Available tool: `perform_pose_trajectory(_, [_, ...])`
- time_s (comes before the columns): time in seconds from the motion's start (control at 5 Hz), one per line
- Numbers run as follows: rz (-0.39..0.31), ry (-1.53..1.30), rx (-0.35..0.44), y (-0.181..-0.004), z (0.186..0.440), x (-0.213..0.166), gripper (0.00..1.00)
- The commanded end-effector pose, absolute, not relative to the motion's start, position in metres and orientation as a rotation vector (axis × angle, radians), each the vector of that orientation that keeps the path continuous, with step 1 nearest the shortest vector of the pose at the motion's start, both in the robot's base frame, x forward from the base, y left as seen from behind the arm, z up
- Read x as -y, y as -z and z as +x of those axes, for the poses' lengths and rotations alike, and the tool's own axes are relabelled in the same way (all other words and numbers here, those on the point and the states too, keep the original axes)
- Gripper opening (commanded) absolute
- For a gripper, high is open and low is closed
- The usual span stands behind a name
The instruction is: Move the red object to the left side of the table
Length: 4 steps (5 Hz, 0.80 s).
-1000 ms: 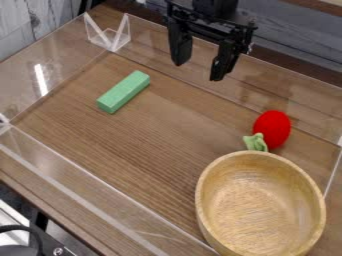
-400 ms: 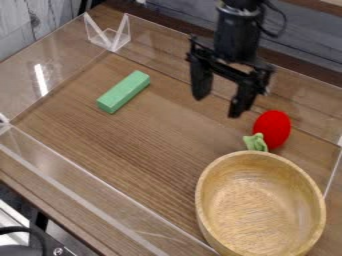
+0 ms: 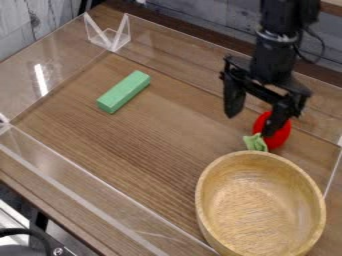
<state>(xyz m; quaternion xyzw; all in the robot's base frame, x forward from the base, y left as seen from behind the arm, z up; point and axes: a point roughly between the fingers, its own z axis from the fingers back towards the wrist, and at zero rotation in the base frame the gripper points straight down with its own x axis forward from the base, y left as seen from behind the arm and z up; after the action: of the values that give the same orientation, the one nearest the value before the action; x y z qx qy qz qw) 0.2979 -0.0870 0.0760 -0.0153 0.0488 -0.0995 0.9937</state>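
The red object [image 3: 271, 128] is a small rounded toy fruit with a light green leafy end, lying on the right of the table [image 3: 147, 140] just above the wooden bowl. My gripper [image 3: 258, 106] hangs open right over its left side. One black finger [image 3: 285, 117] partly covers the fruit and the other finger [image 3: 234, 98] stands to its left. Nothing is held between the fingers.
A wooden bowl [image 3: 261, 211] sits at the front right corner. A green rectangular block [image 3: 123, 91] lies on the left half. Low clear acrylic walls [image 3: 80, 185] border the tabletop, and a clear bracket [image 3: 107, 33] stands at the back left.
The arm has travelled from the back centre to the right and toward the front, ending over the red object. The jaws stayed open. The fruit, block and bowl have not moved.
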Motion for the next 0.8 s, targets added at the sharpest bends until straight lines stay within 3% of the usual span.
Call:
perform_pose_trajectory(0.0, [-0.038, 0.207, -0.011, -0.086, 0.317, 0.102, 1.0])
perform_pose_trajectory(0.4, [-0.057, 0.204, 0.062, -0.081, 0.331, 0.105, 1.0])
perform_pose_trajectory(0.6, [-0.085, 0.198, 0.106, -0.09, 0.332, 0.103, 1.0])
